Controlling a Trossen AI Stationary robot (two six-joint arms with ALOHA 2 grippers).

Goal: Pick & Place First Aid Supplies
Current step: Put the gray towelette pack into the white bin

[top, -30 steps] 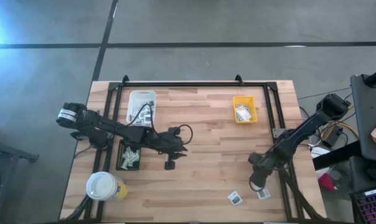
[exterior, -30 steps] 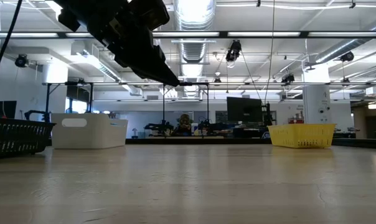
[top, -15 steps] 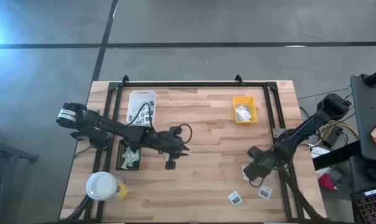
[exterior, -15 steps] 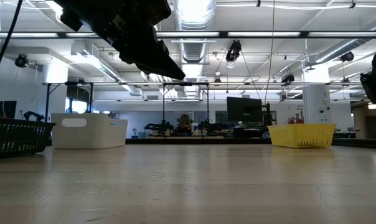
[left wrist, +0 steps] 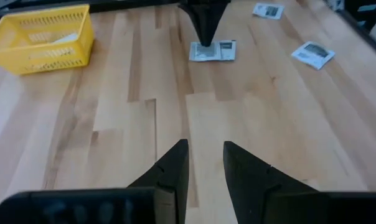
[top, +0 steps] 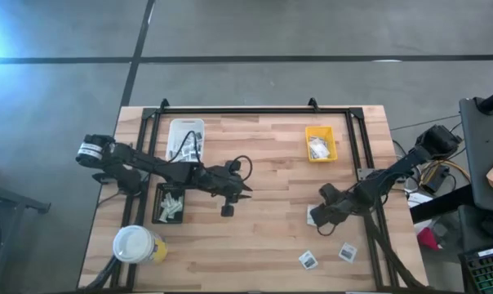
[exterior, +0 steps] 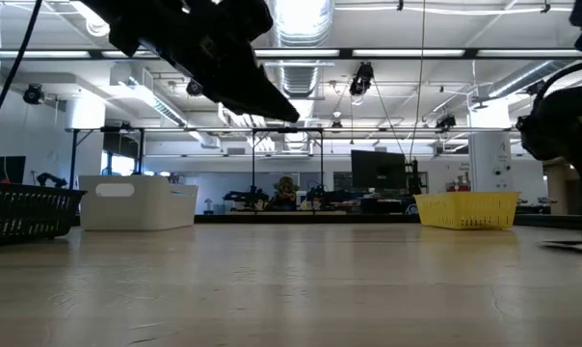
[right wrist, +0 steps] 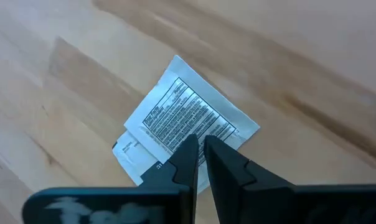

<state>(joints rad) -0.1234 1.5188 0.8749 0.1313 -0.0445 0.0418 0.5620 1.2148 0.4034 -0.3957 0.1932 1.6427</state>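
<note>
My right gripper is at the table's right part, shut on a white first aid packet with dark print. A smaller white piece peeks from under the packet. Two more packets lie flat on the wood near the front edge. My left gripper hovers open over the table's middle with nothing between its fingers. In the left wrist view the right gripper points down at the packet. My right gripper pinches the packet between its two fingers in from its edge, and the fingers cover the exact spot. They come steeply from above. The packet lies nearly flat below the tips; whether it touches the wood I cannot tell.
A yellow tray with packets stands at the far right. A white tray stands at the far left and a black tray with packets in front of it. A large white-topped yellow cup stands at the near left corner.
My right gripper has carried the packet from beside the two loose packets toward the table's far left, turning its wrist on the way. The two loose packets have stayed where they were.
</note>
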